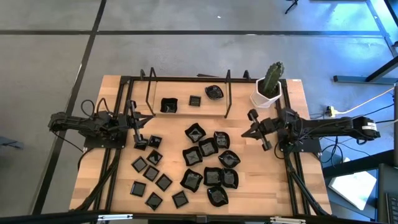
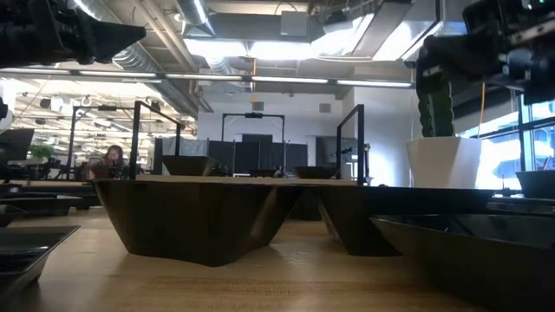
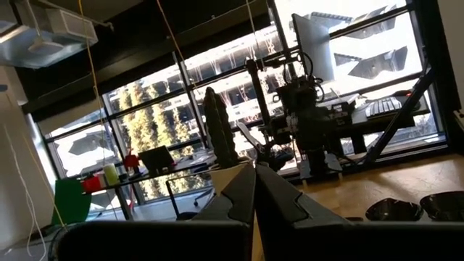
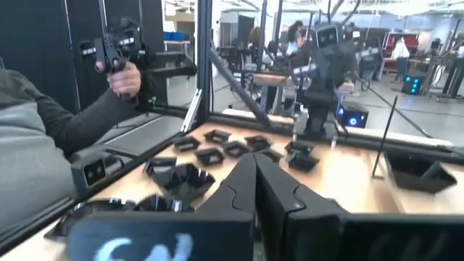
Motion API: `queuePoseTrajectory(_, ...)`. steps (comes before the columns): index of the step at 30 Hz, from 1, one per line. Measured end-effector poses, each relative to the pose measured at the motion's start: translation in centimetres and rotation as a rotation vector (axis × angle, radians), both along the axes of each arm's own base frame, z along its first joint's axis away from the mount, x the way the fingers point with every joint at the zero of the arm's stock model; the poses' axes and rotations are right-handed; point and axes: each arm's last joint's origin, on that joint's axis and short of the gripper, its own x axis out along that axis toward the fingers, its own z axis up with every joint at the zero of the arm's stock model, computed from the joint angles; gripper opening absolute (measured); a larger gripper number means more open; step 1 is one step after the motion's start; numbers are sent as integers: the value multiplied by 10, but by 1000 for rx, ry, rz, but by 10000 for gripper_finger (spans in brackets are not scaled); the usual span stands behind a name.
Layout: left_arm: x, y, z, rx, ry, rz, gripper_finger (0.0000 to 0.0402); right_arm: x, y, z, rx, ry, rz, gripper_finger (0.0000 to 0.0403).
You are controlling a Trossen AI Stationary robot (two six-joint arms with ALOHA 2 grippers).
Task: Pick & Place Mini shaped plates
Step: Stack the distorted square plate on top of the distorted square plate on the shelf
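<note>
Mini shaped plates (image 1: 200, 168) are lying scattered across the wooden table (image 1: 292, 186), most toward six o'clock, three more sitting inside the black rack (image 1: 186, 93) at twelve. I'm holding the left gripper (image 1: 138, 129) at nine and the right gripper (image 1: 256, 127) at three, both with jaws together, empty. Only my right wrist view is showing a person's hand (image 4: 125, 76) gripping a controller.

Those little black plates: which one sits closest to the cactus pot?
The rounded wavy-edged plate at the table's back edge, nearest the white cactus pot. The two other back-row plates lie farther off; the rest cluster in front.
</note>
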Motion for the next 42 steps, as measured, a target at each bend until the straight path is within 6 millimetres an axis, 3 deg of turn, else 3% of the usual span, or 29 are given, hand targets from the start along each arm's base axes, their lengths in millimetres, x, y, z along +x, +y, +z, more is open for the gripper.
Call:
queuePoseTrajectory(4, 0, 0, 0, -36, -10, -11, 6, -5, 1, -17, 6, 24, 3, 3)
queuePoseTrajectory(25, -1, 1, 3, -81, -48, 1, 7, -3, -1, -19, 23, 51, -70, 21)
queuePoseTrajectory(31, -2, -2, 15, -161, -120, -126, 8, -2, -2, -21, 24, 69, -70, 22)
queuePoseTrajectory(36, 5, -1, 10, -144, -48, -76, 5, -2, -1, -20, 16, 60, -63, 22)
queuePoseTrajectory(42, 18, -8, 25, -107, 14, -234, 2, -2, -1, -20, -10, 51, -63, 22)
